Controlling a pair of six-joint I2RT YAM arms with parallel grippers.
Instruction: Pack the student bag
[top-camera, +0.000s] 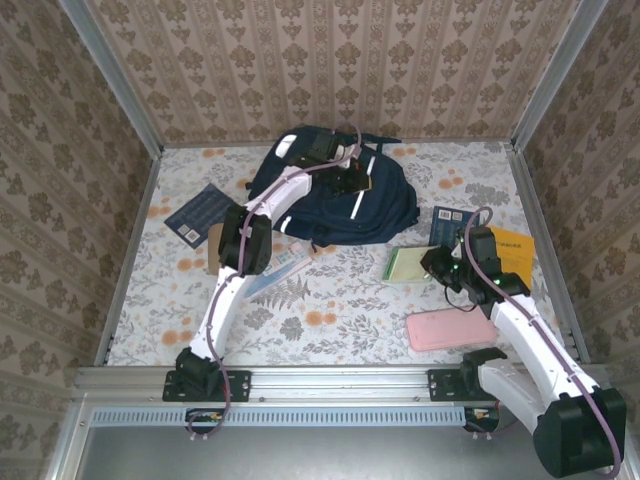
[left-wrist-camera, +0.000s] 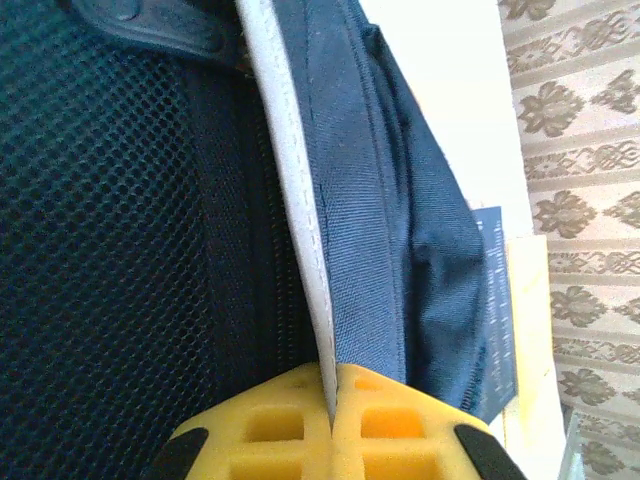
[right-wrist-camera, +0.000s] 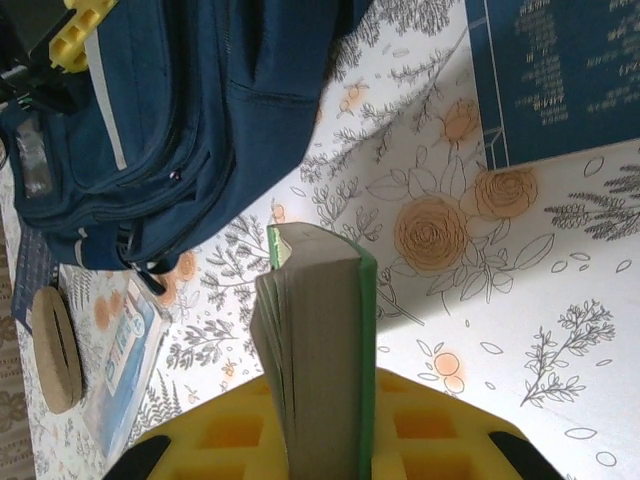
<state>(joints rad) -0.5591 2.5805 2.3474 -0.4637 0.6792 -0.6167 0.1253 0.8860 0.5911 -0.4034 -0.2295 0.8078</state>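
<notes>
Floral tablecloth (top-camera: 340, 310) is covering the table, with patterned wallpaper standing on three sides.

Left gripper (left-wrist-camera: 330, 405) is pinching the student bag (top-camera: 388, 205). Its yellow pads are pressing together on the white strip edging a navy fold, and dark mesh is lying at frame left of the wrist view. The bag is lying at upper centre of the top view, under the left arm.

Right gripper (right-wrist-camera: 320, 445) is clamping a green-covered book (right-wrist-camera: 318, 330), page edges facing the camera, at centre right of the top view, near the bag's lower right corner.

- Blue book (right-wrist-camera: 550, 80) is lying at upper right of the right wrist view.
- Orange book (top-camera: 515, 245) is lying at the right edge of the top view.
- Pink case (top-camera: 450, 330) is lying at lower right.
- Dark booklet (top-camera: 200, 212) is lying left of the bag.
- Cork disc (right-wrist-camera: 55, 350) and pale blue packet (right-wrist-camera: 125, 365) are lying at lower left of the right wrist view.
</notes>
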